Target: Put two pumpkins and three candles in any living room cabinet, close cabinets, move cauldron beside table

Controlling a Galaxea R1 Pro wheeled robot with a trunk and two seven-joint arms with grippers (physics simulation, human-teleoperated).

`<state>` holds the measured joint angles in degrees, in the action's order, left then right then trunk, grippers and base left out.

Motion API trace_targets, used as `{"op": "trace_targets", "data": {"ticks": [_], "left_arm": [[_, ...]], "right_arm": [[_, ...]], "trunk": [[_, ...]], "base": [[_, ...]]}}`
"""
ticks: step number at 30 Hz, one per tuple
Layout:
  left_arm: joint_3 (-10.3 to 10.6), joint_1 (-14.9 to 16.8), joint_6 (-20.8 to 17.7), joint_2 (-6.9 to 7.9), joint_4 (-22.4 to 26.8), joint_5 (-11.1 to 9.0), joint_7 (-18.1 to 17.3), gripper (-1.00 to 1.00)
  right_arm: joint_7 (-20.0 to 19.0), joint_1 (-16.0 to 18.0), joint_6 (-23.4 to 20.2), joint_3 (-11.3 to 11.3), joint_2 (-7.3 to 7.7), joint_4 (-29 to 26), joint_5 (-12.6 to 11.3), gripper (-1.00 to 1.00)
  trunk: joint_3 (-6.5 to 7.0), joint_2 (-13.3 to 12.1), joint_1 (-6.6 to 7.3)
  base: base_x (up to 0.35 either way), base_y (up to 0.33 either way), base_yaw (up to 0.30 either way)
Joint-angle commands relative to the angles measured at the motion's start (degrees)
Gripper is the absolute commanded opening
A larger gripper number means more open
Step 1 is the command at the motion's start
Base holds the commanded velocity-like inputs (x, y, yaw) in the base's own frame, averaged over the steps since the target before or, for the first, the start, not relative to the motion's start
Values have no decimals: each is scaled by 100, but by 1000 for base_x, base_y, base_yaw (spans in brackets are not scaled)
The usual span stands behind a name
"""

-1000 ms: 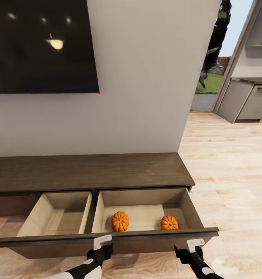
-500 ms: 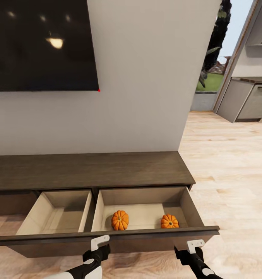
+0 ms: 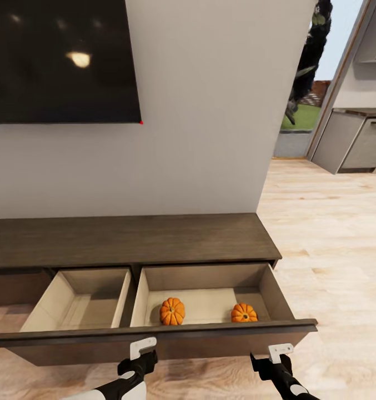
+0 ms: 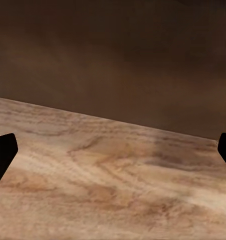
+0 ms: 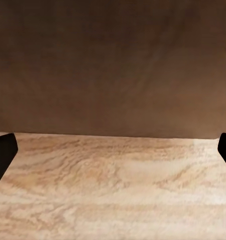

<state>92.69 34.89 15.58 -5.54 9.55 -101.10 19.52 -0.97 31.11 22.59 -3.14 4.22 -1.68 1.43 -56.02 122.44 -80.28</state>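
The long dark-brown cabinet [image 3: 126,239] stands against the white wall with one wide drawer pulled out. Its dark front [image 3: 154,341] faces me and its pale inside is split into two compartments. Two orange pumpkins rest in the right compartment, one [image 3: 171,311] near the divider and one [image 3: 244,313] towards the right wall. The left compartment [image 3: 79,303] holds nothing. My left gripper [image 3: 139,355] and right gripper [image 3: 275,358] hang low just in front of the drawer front. Both are open, with the left gripper [image 4: 113,155] and right gripper [image 5: 113,155] facing dark wood above pale floor.
A big black TV screen [image 3: 60,61] hangs on the wall above the cabinet. Light wood floor [image 3: 332,250] runs to the right, towards a doorway [image 3: 304,111] and grey kitchen units [image 3: 357,141].
The whole picture has slid a little upward, so the camera has moved. The drawer front now hides slightly more of the pumpkins. Both grippers sit in nearly the same places.
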Motion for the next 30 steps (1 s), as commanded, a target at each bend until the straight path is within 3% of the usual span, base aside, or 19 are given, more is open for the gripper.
{"op": "trace_targets", "data": {"ticks": [1, 5, 10, 24, 25, 26, 27, 28, 30], "left_arm": [[3, 0, -1, 0, -5, 2, 11, 100], [13, 6, -10, -2, -21, -3, 123, 100], [95, 17, -19, 0, -19, -12, 473, 100], [126, 70, -15, -37, -14, 23, 526, 100], [126, 80, -17, -39, -17, 108, 528, 100], [125, 88, -26, -39, -23, 378, 531, 100], [121, 90, -30, -38, -25, 491, 532, 100], [112, 93, -38, -37, -30, 820, 538, 100], [105, 95, -43, -36, -32, 1100, 541, 100]], "right_arm": [[0, 0, 0, 1, 0, -3, 1, 100], [0, 3, 0, -2, 0, -12, 13, 100], [0, 3, 0, -3, 6, -31, 20, 100], [42, 28, -17, 6, -7, -76, 6, 100], [42, 31, -18, 6, -11, -77, 10, 100], [43, 35, -18, 6, -16, -85, 13, 100], [43, 37, -18, 6, -20, -87, 13, 100], [44, 40, -18, 6, -36, -91, 14, 100], [40, 47, -18, 6, -71, -96, 18, 100]], "trunk": [[-18, 42, -23], [-90, 202, -110], [-90, 202, -110], [-90, 202, -110], [-90, 202, -110], [-90, 202, -110], [-90, 202, -110], [-90, 202, -110], [-90, 202, -110]], "base": [[0, 0, 0], [0, 0, 0], [0, 0, 0], [0, 0, 0], [0, 0, 0], [0, 0, 0], [0, 0, 0], [0, 0, 0], [0, 0, 0]]}}
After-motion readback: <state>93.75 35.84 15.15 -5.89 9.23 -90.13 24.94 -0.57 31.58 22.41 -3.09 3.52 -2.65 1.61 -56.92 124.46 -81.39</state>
